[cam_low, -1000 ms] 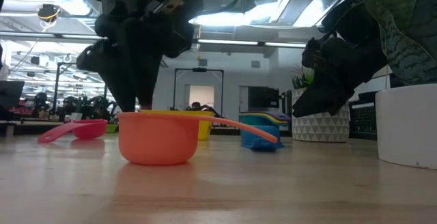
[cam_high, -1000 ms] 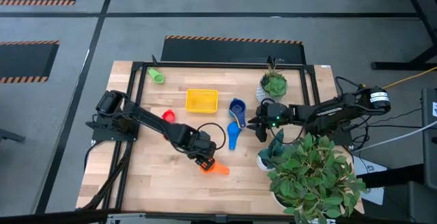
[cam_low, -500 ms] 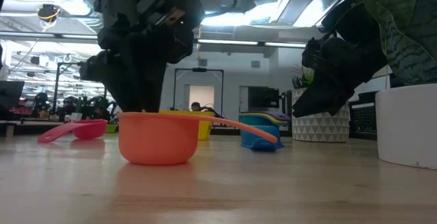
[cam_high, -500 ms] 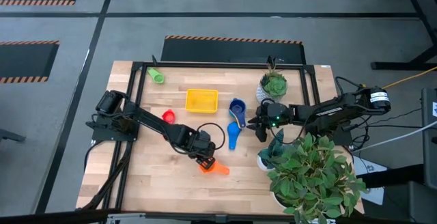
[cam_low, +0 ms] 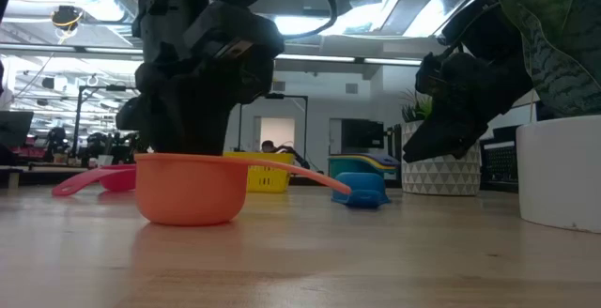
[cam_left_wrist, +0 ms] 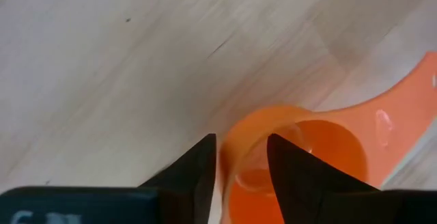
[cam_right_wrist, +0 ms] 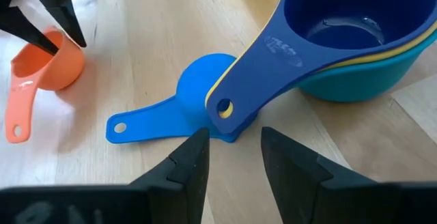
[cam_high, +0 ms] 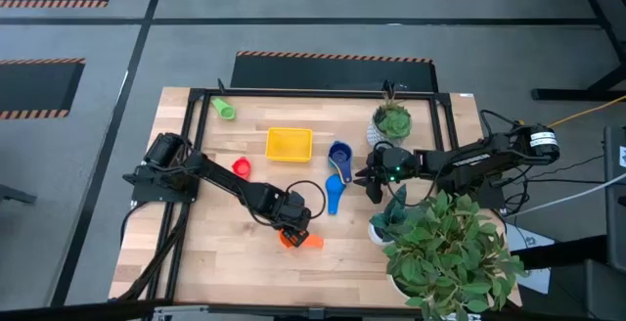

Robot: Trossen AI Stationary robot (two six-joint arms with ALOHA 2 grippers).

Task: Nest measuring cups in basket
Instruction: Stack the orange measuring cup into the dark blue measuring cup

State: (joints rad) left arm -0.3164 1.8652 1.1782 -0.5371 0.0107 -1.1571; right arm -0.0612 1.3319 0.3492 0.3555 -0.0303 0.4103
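The orange measuring cup stands upright on its base near the table's middle front, its handle pointing toward the table's right. My left gripper is down on its bowl. My right gripper hovers open, right of centre, just to the right of a blue cup lying mouth down. A dark blue cup sits nested in a light blue one, and its handle rests on the blue cup. The yellow basket stands behind the centre. A red cup and a green cup lie to the left. My left gripper has the orange cup's bowl wall between its fingers, on the side away from the handle. One finger is outside the bowl and the other inside. The fingers come steeply from above. The cup stays upright with its base on the table.
A white patterned pot with a small plant stands at the far right. A large leafy plant in a white pot fills the near right corner. A black frame rail runs round the table. Bare wood lies in front of the orange cup.
My left gripper has come down onto the orange cup. The cup has slid a little toward the table's left edge, still upright on its base. My right arm has kept still.
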